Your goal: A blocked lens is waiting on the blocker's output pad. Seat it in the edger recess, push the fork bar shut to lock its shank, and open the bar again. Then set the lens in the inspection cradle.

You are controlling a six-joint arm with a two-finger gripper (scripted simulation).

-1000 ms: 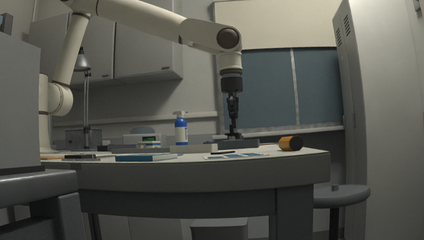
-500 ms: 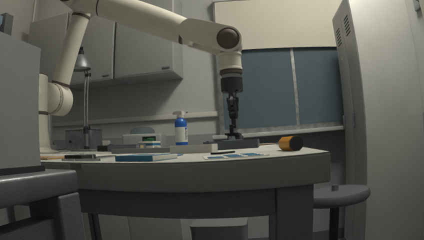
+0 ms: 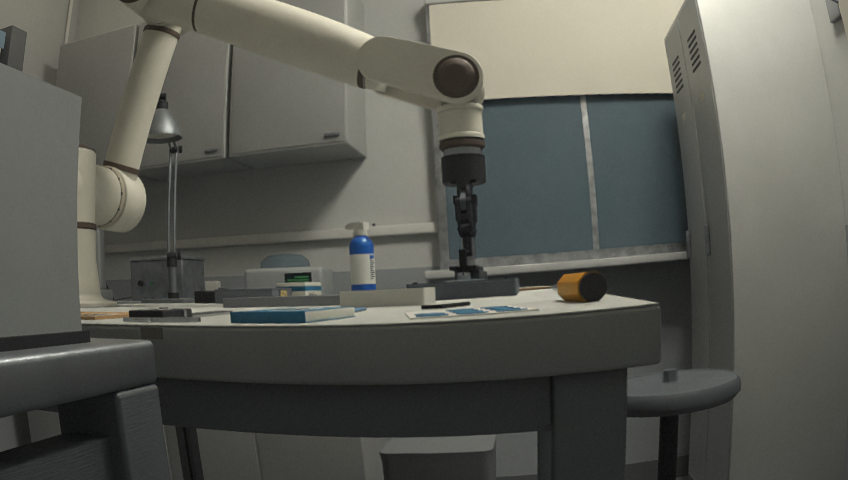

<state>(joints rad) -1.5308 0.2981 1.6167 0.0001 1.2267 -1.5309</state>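
The blocked lens (image 3: pixel 466 270) sits low on the dark edger base (image 3: pixel 470 288) at the far middle of the table, only its dark top showing from this low angle. The recess and the fork bar are hidden from the second side camera. The arm reaches over from the left and points straight down, with my gripper (image 3: pixel 466 262) right over the lens. A flat dark pad (image 3: pixel 160 313) lies at the table's left edge. My gripper is closed on the lens's stem.
A tall grey cabinet (image 3: pixel 767 226) stands right of the table, a stool (image 3: pixel 684 386) beside it. On the table are a blue spray bottle (image 3: pixel 361 257), a pale slab (image 3: pixel 387 296), a blue book (image 3: pixel 291 314), a pen (image 3: pixel 445 305), blue cards (image 3: pixel 470 311) and an orange-and-black cylinder (image 3: pixel 581 286).
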